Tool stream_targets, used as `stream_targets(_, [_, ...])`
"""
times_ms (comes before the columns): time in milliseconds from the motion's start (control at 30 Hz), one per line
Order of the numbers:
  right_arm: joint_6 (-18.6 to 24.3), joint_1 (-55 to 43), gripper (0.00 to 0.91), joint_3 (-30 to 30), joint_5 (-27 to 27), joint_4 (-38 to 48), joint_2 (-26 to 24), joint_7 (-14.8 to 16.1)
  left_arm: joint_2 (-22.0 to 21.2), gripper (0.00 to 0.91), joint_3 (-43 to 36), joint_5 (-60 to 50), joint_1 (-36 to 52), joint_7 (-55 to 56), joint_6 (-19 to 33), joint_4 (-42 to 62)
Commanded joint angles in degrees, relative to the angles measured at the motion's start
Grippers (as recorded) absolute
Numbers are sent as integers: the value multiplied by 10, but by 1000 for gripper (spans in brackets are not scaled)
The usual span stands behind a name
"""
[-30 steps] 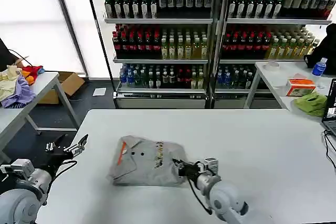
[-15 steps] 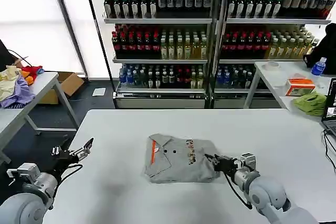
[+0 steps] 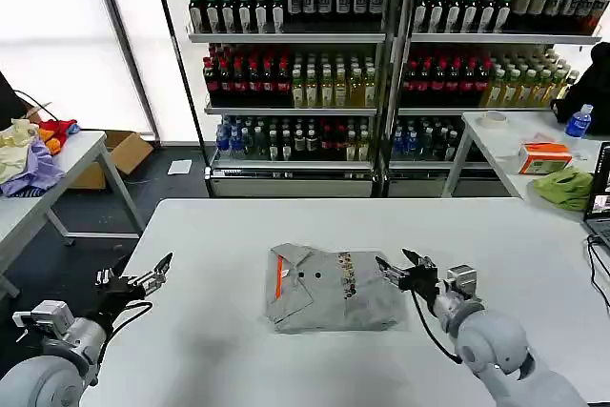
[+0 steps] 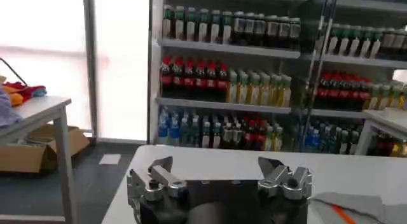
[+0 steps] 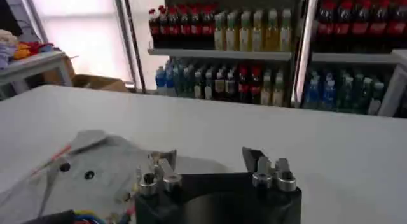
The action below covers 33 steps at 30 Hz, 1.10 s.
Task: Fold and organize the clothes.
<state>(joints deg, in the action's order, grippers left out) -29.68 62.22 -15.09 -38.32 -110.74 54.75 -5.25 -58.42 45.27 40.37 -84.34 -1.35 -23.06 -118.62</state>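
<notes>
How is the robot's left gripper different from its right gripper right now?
The left gripper hangs off the table's left edge, far from the folded grey shirt; the right gripper sits over the white table, right beside the shirt's edge. The left gripper points toward the shelves; the right one points back at the shirt. Both have their jaws open and hold nothing.

Drink bottles (image 3: 295, 83) fill the shelves (image 3: 381, 37) behind the white table (image 3: 238, 226). A side table at left bears a heap of garments (image 3: 29, 154), a cardboard box (image 3: 119, 154) beneath. At right lie a lime-green cloth (image 3: 564, 186) and a blue bottle (image 3: 579, 122).
</notes>
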Motion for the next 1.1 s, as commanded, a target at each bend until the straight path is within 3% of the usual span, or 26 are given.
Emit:
stream_targets(33, [34, -74, 907, 157, 102, 70, 155, -65, -7, 907, 1, -1, -13, 0, 2, -8])
stream_targets(133, [27, -59, 907, 165, 101, 88, 167, -84, -13, 907, 5, -2, -19, 0, 8, -10])
stream_targets(300, [-3, -16, 907, 150, 108, 86, 147, -153, -35, 907, 1, -1, -22, 2, 11, -15])
stream_targets(533, [17, 18, 907, 106, 99, 71, 132, -182, -43, 907, -15, -1, -16, 2, 13, -9])
stream_targets(700, [75, 29, 907, 37, 62, 4, 126, -142, -39, 907, -21, -1, -11, 3, 12, -3])
stream_targets(867, [139, 53, 907, -63, 64, -62, 81, -70, -37, 907, -20, -2, -10, 3, 13, -2])
stream_targets(967, [177, 92, 907, -156, 76, -67, 49, -23, -39, 907, -19, -3, -9, 2, 16, 0])
stream_targets(1100, [211, 156, 907, -229, 86, -65, 45, 33, -45, 907, -20, -5, -11, 2, 21, -2])
